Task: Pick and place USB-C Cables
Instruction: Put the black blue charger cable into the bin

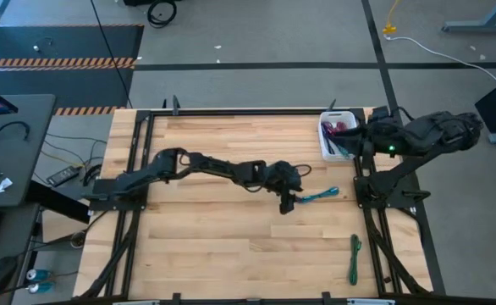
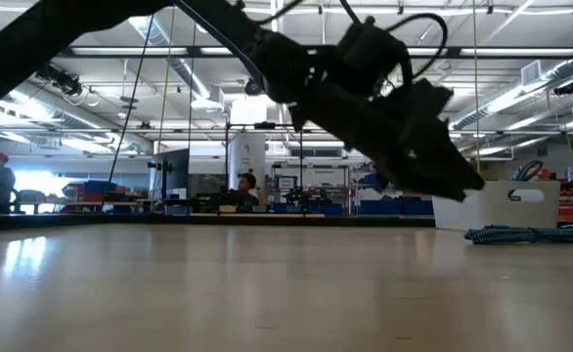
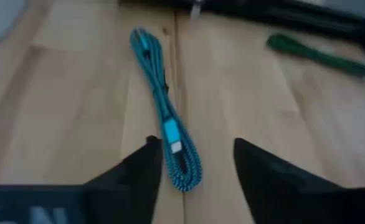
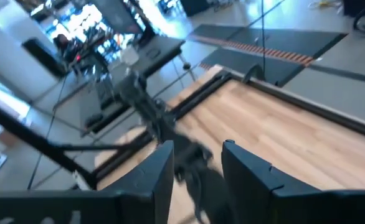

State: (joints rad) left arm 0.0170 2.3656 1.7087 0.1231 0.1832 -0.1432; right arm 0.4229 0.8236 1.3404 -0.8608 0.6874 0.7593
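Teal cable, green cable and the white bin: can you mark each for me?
teal cable [image 3: 164, 115]: left wrist view, on the middle of the braided bundle.
green cable [image 1: 355, 258]: high view, on the middle of its length.
white bin [image 1: 326, 141]: high view, on its left rim.

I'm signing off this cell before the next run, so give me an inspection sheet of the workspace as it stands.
Surface: wooden table, bare boards over most of it.
Job's things: teal cable on the table between the left end effector's fingers; green cable lying near the right edge; white bin at the far right corner with cables inside, maroon showing.
Clutter: nothing seen on the table.
Grippers: left end effector open, low over the teal cable's end; right end effector open, raised beside the bin, empty.
Cables: white cord on the floor beyond the table.
Surroundings: person seated far behind; side desk.
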